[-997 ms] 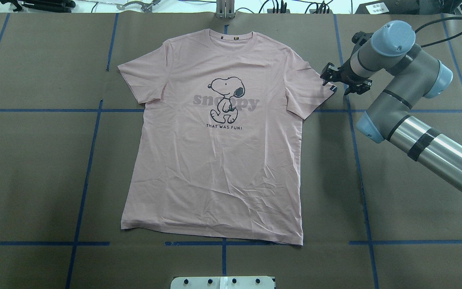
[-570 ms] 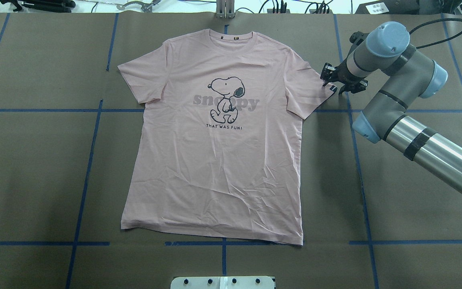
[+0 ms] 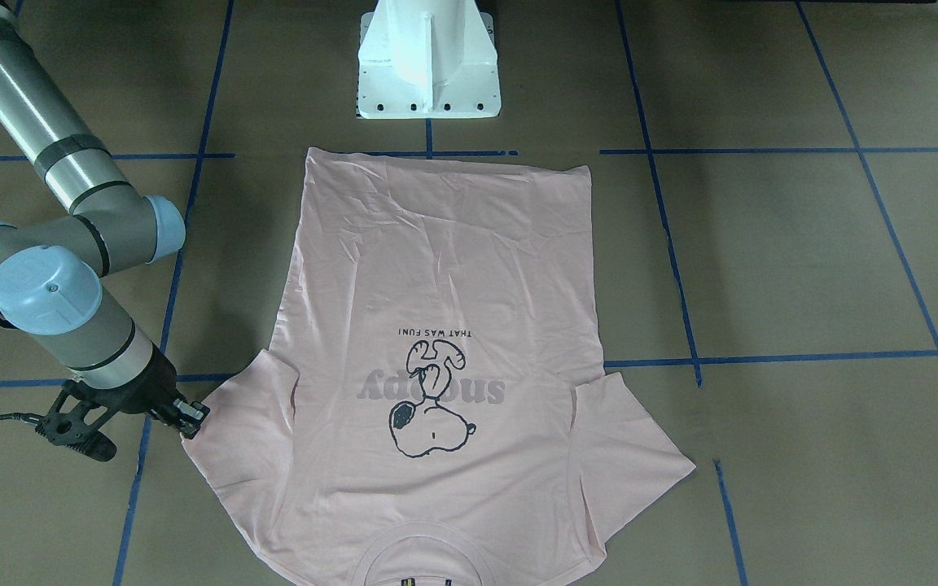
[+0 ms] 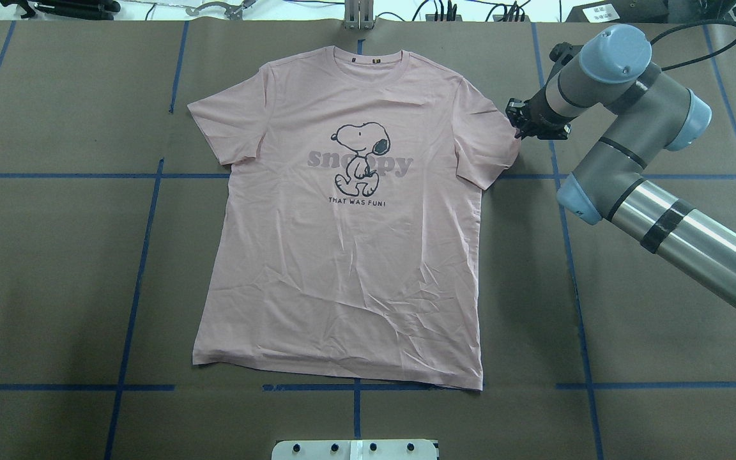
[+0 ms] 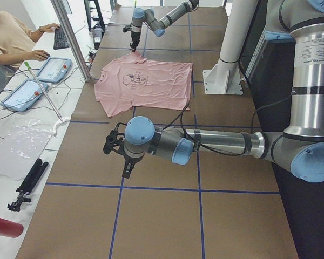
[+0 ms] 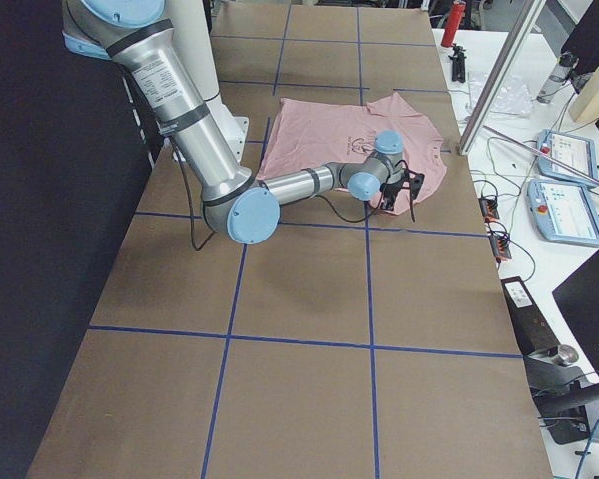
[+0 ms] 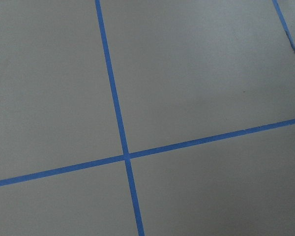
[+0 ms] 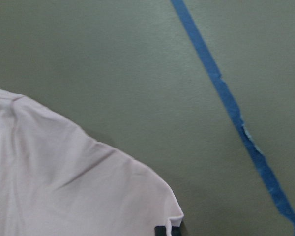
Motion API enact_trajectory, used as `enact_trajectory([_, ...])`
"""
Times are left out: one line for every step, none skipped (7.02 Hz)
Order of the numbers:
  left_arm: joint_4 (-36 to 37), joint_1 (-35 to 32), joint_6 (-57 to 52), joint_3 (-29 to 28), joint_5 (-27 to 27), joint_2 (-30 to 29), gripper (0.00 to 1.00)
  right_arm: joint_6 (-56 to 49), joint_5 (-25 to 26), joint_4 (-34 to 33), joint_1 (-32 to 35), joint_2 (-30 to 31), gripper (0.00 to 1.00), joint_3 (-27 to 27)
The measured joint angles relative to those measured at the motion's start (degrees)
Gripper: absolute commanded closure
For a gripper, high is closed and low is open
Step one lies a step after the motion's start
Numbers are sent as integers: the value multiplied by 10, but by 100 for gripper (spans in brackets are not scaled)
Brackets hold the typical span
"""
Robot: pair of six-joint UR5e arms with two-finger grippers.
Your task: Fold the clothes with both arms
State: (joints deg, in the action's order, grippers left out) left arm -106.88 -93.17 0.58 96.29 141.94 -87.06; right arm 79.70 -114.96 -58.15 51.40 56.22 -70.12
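The pale pink T-shirt [image 4: 342, 255] lies flat on the brown table, print side up, collar at the far edge. It also shows in the front-facing view [image 3: 444, 268]. My right gripper [image 4: 520, 126] is at the outer corner of the shirt's right-hand sleeve [image 4: 492, 144], shut on that corner, which is drawn slightly inward. In the right wrist view the sleeve corner [image 8: 88, 191] runs down to a dark fingertip [image 8: 166, 230] at the bottom edge. My left gripper [image 5: 117, 154] shows only in the exterior left view, far from the shirt, over bare table; I cannot tell its state.
Blue tape lines [image 4: 144, 236] grid the brown table. The white pedestal base [image 3: 428, 73] stands at the near edge behind the shirt's hem. An operator [image 5: 11, 38] and teach pendants [image 5: 54, 69] are at a side bench beyond the table's far edge.
My right gripper has moved left onto the sleeve's corner and closed on it. The sleeve tip has shifted slightly inward. The rest of the shirt has not moved.
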Motion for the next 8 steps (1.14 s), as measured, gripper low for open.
enact_trajectory([-2, 0, 0, 4, 1, 1, 0, 23, 8, -17, -8, -20, 100, -14])
enact_trajectory([-3, 0, 1, 6, 1, 2, 0, 57, 31, -39, -25, -49, 100, -17])
enact_trajectory([-4, 0, 0, 6, 0, 2, 0, 73, 66, -56, -44, -79, 100, -5])
enact_trajectory([-4, 0, 0, 6, 0, 2, 0, 81, 96, -63, -61, -117, 3, 31])
enact_trajectory([-4, 0, 1, 7, 0, 2, 0, 87, 116, -65, -72, -152, 0, 72])
enact_trajectory([-4, 1, 6, 7, 0, 0, 0, 89, 133, -65, -79, -169, 0, 94])
enact_trajectory([-9, 8, 34, 8, 1, -6, 0, 90, 145, -64, -84, -175, 0, 101])
enact_trajectory([-36, 35, 97, 8, 0, -16, 0, 90, 148, -64, -86, -176, 0, 93])
